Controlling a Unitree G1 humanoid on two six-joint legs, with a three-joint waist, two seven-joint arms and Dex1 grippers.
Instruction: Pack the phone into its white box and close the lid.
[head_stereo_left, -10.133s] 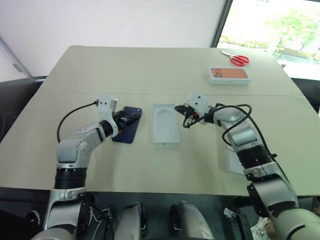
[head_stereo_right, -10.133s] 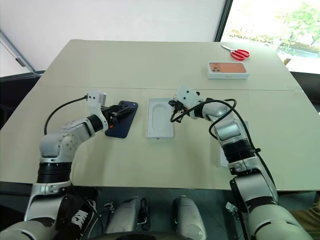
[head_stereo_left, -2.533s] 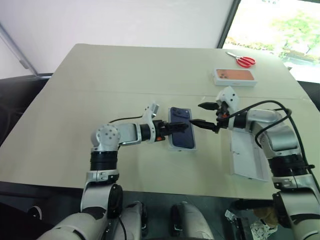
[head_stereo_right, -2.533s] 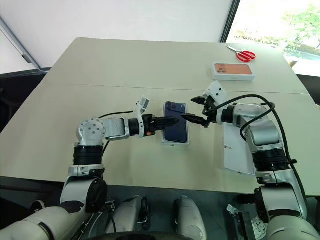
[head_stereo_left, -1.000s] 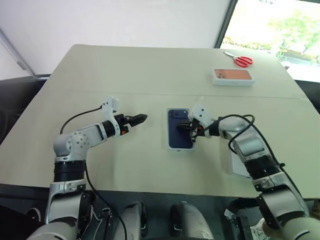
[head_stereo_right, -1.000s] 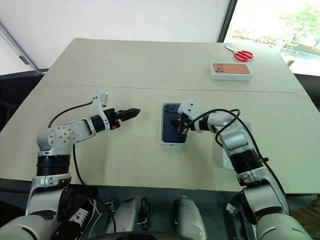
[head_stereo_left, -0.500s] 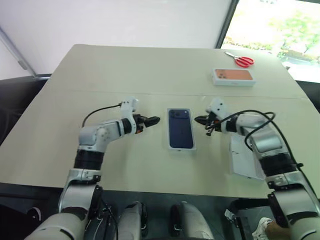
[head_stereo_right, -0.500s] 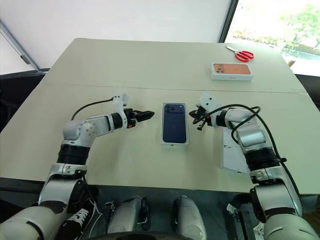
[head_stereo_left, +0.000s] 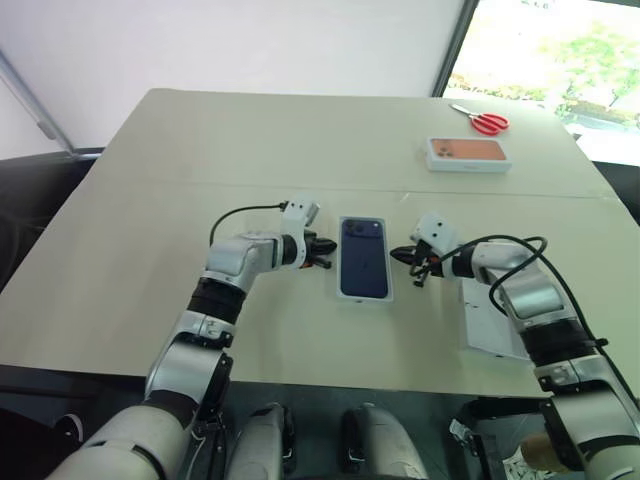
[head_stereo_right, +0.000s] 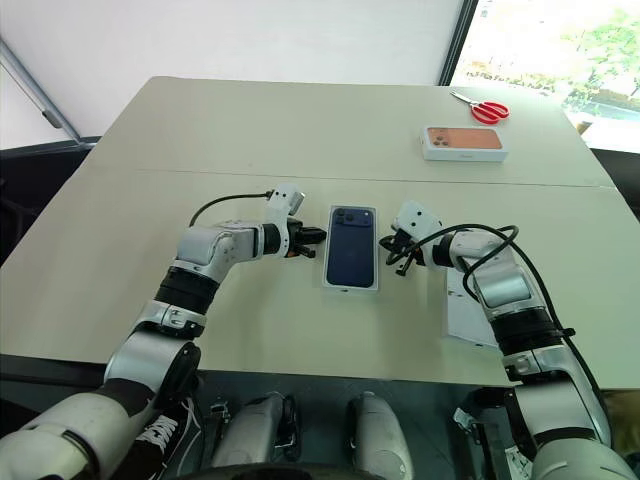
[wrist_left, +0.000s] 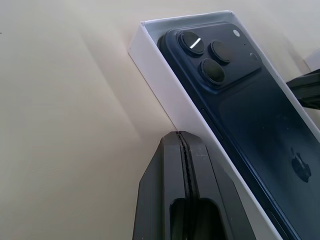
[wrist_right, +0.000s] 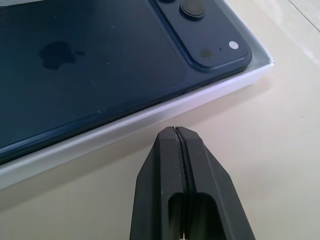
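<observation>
Phone (head_stereo_left: 364, 258) lies in white box (wrist_left: 170, 107); left tool (head_stereo_left: 326, 243), right tool (head_stereo_left: 398, 252) pressed together, flanking box.

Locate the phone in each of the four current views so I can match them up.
Left eye view: the phone lies in the white box at table centre, between both grippers.
Right eye view: same spot, centre.
Left wrist view: upper right, camera cluster up.
Right wrist view: upper left.
Shared landmark: the black camera cluster.
</observation>
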